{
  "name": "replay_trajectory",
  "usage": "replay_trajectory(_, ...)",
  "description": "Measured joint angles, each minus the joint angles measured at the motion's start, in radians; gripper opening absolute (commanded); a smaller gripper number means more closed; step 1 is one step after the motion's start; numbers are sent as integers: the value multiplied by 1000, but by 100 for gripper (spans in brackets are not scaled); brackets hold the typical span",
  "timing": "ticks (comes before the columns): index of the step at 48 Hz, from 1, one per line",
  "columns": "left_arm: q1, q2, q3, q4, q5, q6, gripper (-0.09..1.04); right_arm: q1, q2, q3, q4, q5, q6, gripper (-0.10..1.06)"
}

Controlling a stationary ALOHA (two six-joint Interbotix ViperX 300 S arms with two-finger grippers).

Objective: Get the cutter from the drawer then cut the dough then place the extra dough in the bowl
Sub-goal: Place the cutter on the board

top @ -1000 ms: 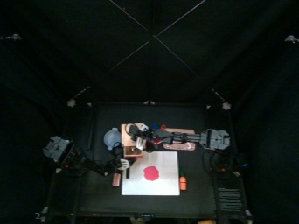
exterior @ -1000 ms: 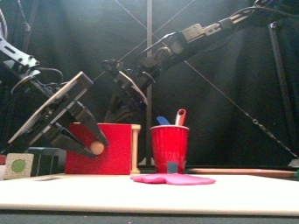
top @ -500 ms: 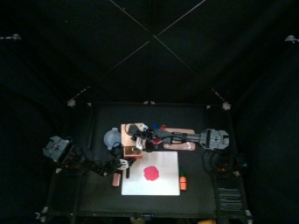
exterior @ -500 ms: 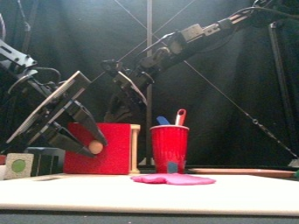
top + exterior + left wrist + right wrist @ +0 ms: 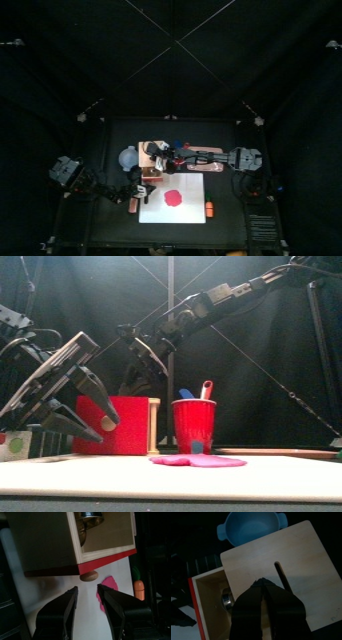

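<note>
Just off the drawer knob (image 5: 89, 576), my left fingers (image 5: 63, 607) spread; right fingers (image 5: 264, 602) closed over box (image 5: 298, 557); red cup (image 5: 194, 421) beside.

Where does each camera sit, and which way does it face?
Top: high above, looking down on the table; left arm and right arm show.
Front: table's front edge, looking level at the red cup; both arms show.
Left wrist: on left arm, facing the drawer; its open jaws show.
Right wrist: on right arm, facing the box; its shut jaws show.
Both wrist views share the cutter.
</note>
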Motion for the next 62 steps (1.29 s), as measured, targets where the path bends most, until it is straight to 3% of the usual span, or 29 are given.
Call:
replay_trajectory(12, 0, -46, 15, 21, -20, 21, 76, -2, 2, -5, -2, 0, 0, 3)
replay_trajectory(31, -6, -161, 23, 43, -51, 138, 76, 0, 11, -18, -2, 2, 0, 3)
replay_trajectory(46, -11, -290, 66, 236, -176, 278, 76, 9, 17, -41, 0, 12, 6, 3)
replay_trajectory(62, -9, -423, 172, 345, -344, 304, 75, 28, -17, -49, -3, 66, 12, 3)
